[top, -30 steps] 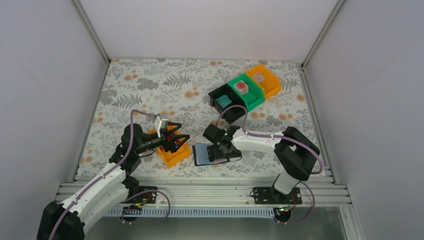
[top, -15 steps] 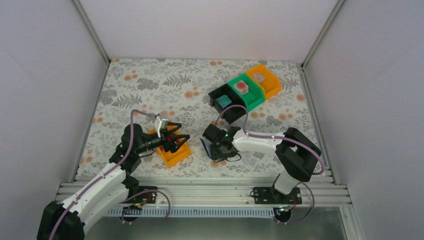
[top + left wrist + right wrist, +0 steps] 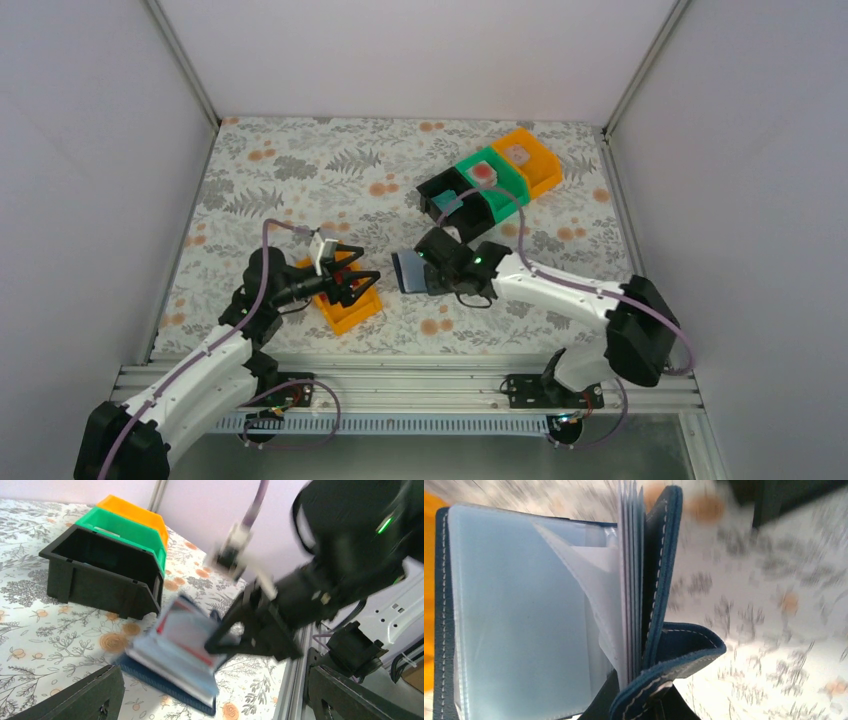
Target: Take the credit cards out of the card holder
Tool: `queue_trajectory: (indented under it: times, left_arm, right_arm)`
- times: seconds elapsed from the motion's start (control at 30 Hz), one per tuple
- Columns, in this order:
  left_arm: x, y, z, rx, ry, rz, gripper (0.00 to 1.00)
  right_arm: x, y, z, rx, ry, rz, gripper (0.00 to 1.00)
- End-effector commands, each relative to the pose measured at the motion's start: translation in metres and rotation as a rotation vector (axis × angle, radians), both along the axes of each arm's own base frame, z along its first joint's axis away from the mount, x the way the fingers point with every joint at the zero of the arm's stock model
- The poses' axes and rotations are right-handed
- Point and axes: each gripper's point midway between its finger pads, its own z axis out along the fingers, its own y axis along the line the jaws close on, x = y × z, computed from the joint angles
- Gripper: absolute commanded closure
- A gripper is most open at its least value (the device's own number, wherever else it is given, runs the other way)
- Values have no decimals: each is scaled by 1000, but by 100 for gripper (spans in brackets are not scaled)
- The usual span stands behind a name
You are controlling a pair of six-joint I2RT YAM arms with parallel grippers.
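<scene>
My right gripper (image 3: 432,276) is shut on the card holder (image 3: 410,272), a dark navy wallet held open above the table near its middle. In the right wrist view its pale blue sleeves (image 3: 519,625) fan out from the navy cover (image 3: 659,570), and the snap tab (image 3: 684,650) curls over my right gripper (image 3: 644,702). The blurred left wrist view shows the card holder (image 3: 175,652) with red edges among the sleeves. Small items lie in the far bins: teal (image 3: 446,203), red (image 3: 484,174), pinkish-white (image 3: 516,153). My left gripper (image 3: 352,280) stands open to the holder's left.
A black bin (image 3: 462,226), a green bin (image 3: 506,196) and an orange bin (image 3: 545,172) stand in a row at the back right. A small orange bin (image 3: 352,312) sits under my left gripper. The metal rail (image 3: 400,380) runs along the near edge.
My right gripper closed on the card holder, which lay open on the table, and lifted it up and away from the rail. The left arm stayed put.
</scene>
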Motion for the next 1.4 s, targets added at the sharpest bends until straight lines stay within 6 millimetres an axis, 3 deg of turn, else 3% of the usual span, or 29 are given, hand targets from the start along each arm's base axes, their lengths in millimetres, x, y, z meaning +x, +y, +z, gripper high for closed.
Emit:
queue_trajectory:
  times: [0.0,0.13,0.27,0.33,0.47,0.77,0.93,1.13,1.3,1.33,1.37]
  left_arm:
    - [-3,-3,13,-15,-42,-38,4]
    - [-6,-6,35,-47,-93,-66,0]
    - [-3,-5,48,-66,-124,-65,0]
    - [-3,-5,55,-78,-153,-69,0]
    - [-8,-6,67,-92,-225,-103,0]
    - [18,6,49,-102,-111,46,0]
    - [12,5,55,-110,-141,12,0]
    - [18,11,50,-111,-106,50,0]
    - [21,17,42,-110,-64,89,0]
    - [22,18,41,-110,-59,95,5]
    - [22,19,41,-112,-56,98,18]
  right_arm:
    - [42,12,100,91,-296,11,96]
    - [59,21,164,162,-480,48,96]
    - [63,38,202,258,-600,138,96]
    - [60,46,210,285,-629,191,96]
    - [62,48,210,268,-648,211,96]
    - [28,86,205,327,-647,435,96]
    - [18,92,184,278,-614,495,96]
    - [3,108,177,274,-608,574,96]
    - [2,111,175,252,-606,578,96]
    - [1,113,176,259,-610,585,96]
    - [0,113,179,267,-616,592,96]
